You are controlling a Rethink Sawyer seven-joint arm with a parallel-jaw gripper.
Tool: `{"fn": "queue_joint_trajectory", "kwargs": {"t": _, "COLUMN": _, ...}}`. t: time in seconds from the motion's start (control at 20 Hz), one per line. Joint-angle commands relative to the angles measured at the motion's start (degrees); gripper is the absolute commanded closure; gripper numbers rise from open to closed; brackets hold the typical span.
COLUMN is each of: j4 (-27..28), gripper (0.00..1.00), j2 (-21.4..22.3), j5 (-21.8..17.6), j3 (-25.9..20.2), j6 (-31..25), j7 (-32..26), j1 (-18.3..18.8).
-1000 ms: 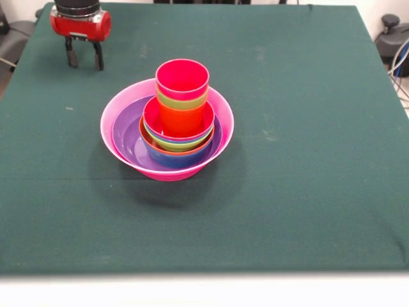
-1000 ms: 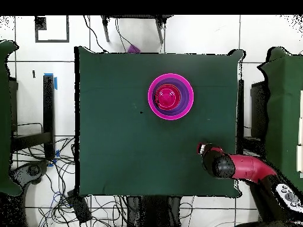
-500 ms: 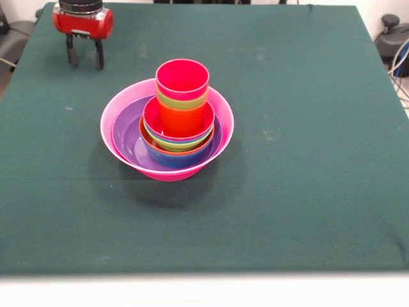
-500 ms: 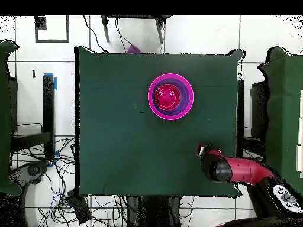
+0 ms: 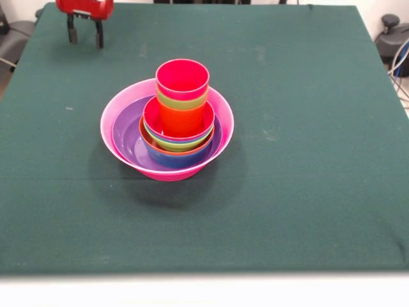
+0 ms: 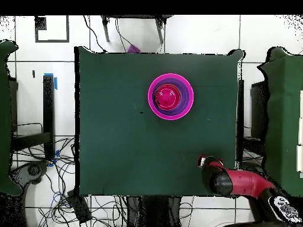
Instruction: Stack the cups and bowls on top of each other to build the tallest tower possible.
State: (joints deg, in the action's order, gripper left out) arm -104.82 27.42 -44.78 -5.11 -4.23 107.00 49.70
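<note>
The tower [image 5: 167, 128] stands near the middle of the green table [image 5: 300, 160], a little toward the near edge, away from the robot. At the bottom is the big pink bowl [image 5: 118, 112]. Inside it sits the purple bowl [image 5: 128, 137], and the smaller bowls sit inside that one. The cups are on top, with the orange cup [image 5: 182, 120] lowest, the lime green cup [image 5: 171, 101] above it and the red-pink cup [image 5: 182, 78] on the very top. The gripper [image 5: 84, 33] hangs over the far corner of the table, well apart from the tower. Its two black fingers [image 5: 72, 33] are spread apart and hold nothing
</note>
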Motion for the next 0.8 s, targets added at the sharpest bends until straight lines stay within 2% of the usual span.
{"fn": "queue_joint_trajectory", "kwargs": {"t": 0.05, "j4": 0.02, "gripper": 0.00, "j2": -4.92, "j5": -3.91, "j3": 4.16, "j6": 9.38, "j7": 5.60, "j1": -5.11}}
{"fn": "queue_joint_trajectory", "kwargs": {"t": 0.2, "j4": 1.54, "gripper": 0.00, "j2": -6.88, "j5": -2.46, "j3": 5.83, "j6": 11.44, "j7": 6.11, "j1": -6.86}}
{"fn": "queue_joint_trajectory", "kwargs": {"t": 0.55, "j4": 3.94, "gripper": 0.00, "j2": -10.86, "j5": -1.36, "j3": 8.76, "j6": 15.16, "j7": 4.98, "j1": -8.08}}
{"fn": "queue_joint_trajectory", "kwargs": {"t": 0.8, "j4": 4.06, "gripper": 0.00, "j2": -11.43, "j5": -1.35, "j3": 9.13, "j6": 14.98, "j7": 4.20, "j1": -7.99}}
